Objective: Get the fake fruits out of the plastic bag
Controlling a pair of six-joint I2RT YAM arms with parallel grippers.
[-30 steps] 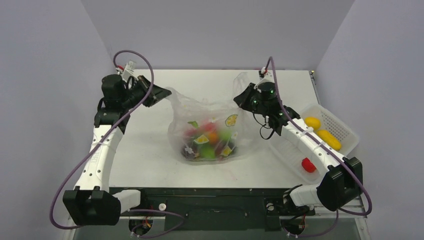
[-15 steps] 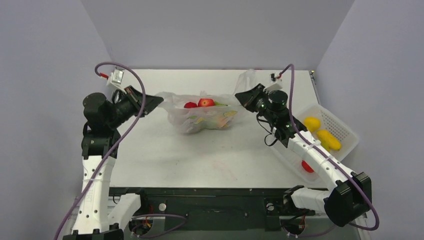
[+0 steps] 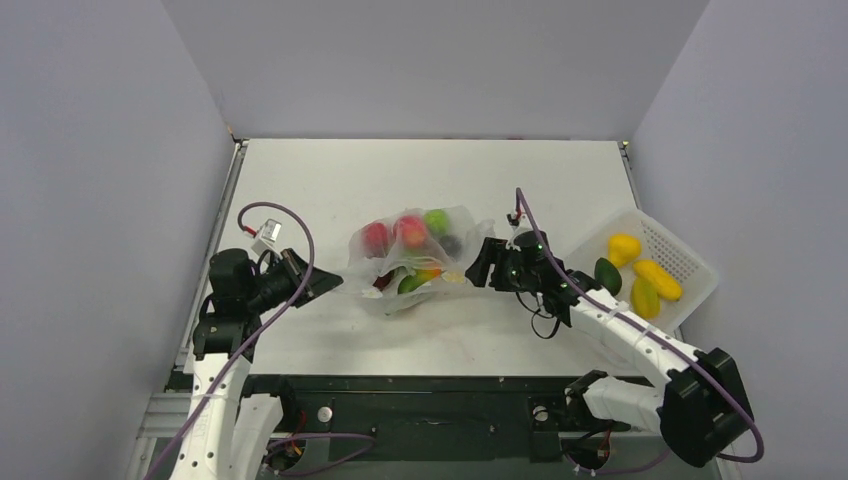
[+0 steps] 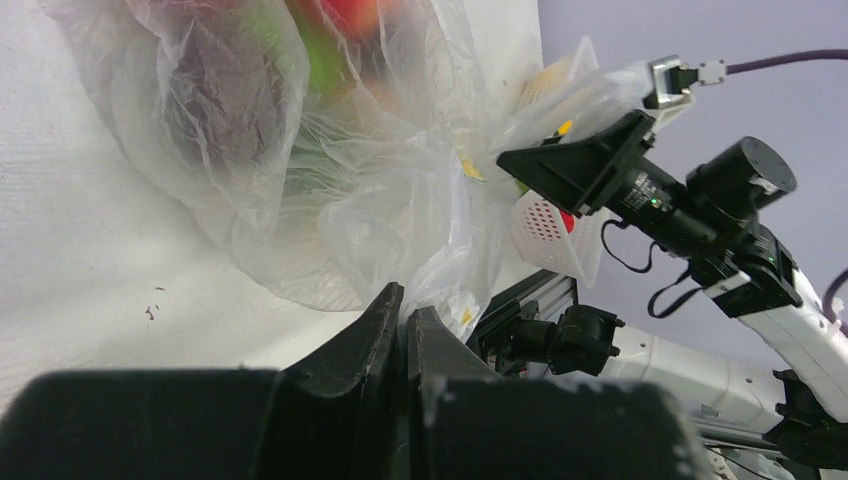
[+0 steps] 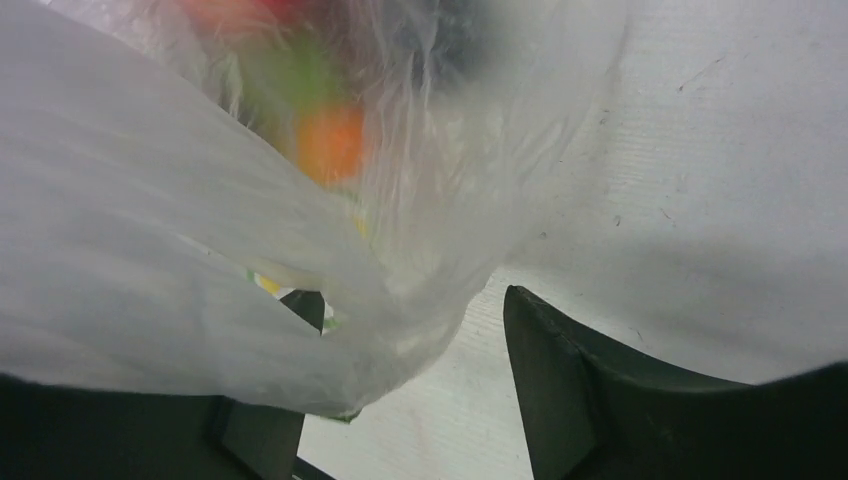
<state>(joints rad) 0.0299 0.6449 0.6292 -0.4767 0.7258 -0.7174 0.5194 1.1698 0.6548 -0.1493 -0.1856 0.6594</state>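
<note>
plastic bag (image 4: 390, 215) blurs fake fruits (image 3: 410, 232); left tool (image 4: 402, 305) pinches it, right tool (image 5: 410, 300) wide.

left arm (image 3: 205, 350): comes up from the near-left base, elbow folded, wrist levelled off and pointing right, sitting low. left gripper (image 3: 333, 285): jaws closed tight, fingertips pinching a fold of bag (image 3: 462, 226) film. right arm (image 3: 620, 322): stretched out low from the near-right base, running diagonally left and away, wrist roughly in line with the forearm. right gripper (image 3: 480, 268): points left, fingers (image 5: 560, 380) spread wide, film draped over one of them, nothing clamped. the two grippers face each other, well apart.
</note>
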